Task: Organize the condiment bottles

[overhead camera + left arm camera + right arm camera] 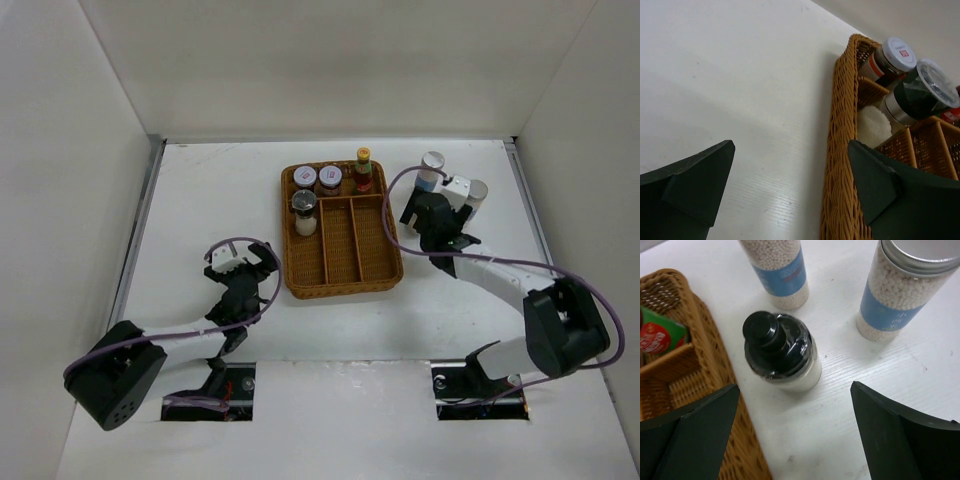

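The wicker tray (345, 275) holds two pink-white-lidded jars (305, 177) (330, 177), a yellow-capped dark sauce bottle (363, 170) and a grey-lidded jar (304, 210). Two silver-capped blue-labelled shakers (432, 168) (476, 195) stand on the table to the right of the tray. My right gripper (795, 435) is open just short of the black-capped white bottle (782, 352), which stands between the tray and the shakers (782, 270) (905, 290). My left gripper (790, 185) is open and empty beside the tray's left rim (840, 150), its right finger above the rim.
White walls close in the table on the left, back and right. The tray's middle and right long front compartments (350, 240) hold nothing. The right arm's cable (520, 265) loops over the table beside the tray.
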`<action>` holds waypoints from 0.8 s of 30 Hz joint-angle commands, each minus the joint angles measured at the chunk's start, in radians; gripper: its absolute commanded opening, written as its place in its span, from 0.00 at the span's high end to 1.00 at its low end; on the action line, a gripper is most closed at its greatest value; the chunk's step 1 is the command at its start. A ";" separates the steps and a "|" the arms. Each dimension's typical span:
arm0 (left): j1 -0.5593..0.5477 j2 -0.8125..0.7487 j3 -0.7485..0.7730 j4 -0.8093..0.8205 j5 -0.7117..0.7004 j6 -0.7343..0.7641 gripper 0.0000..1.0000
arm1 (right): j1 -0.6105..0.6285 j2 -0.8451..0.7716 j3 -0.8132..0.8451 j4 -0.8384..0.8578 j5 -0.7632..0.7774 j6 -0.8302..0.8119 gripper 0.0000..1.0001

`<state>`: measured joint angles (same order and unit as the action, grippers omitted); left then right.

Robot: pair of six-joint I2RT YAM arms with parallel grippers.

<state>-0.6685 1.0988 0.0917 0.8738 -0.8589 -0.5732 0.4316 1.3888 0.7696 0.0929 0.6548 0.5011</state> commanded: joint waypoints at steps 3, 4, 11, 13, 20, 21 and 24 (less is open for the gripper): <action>-0.004 0.015 -0.010 0.126 0.057 -0.068 0.00 | -0.029 0.085 0.118 0.014 0.020 -0.071 0.00; -0.007 0.006 -0.010 0.120 0.057 -0.068 0.00 | -0.035 0.102 0.129 0.025 0.011 -0.084 0.00; -0.010 0.033 -0.003 0.117 0.055 -0.070 0.00 | -0.081 0.210 0.198 0.041 -0.033 -0.102 0.02; -0.009 0.042 -0.001 0.119 0.055 -0.071 0.00 | -0.089 0.228 0.201 0.044 -0.055 -0.098 0.10; 0.001 0.067 0.006 0.125 0.064 -0.074 0.00 | -0.083 0.121 0.145 0.080 -0.015 -0.096 0.51; 0.001 0.067 0.006 0.126 0.067 -0.074 0.00 | -0.077 0.089 0.139 0.079 -0.005 -0.101 0.52; 0.001 0.065 0.008 0.126 0.067 -0.076 0.00 | -0.011 -0.043 0.119 0.070 0.043 -0.148 0.52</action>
<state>-0.6743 1.1664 0.0887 0.9405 -0.7998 -0.6338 0.3672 1.5059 0.8722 0.0727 0.6231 0.3939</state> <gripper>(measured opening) 0.997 0.689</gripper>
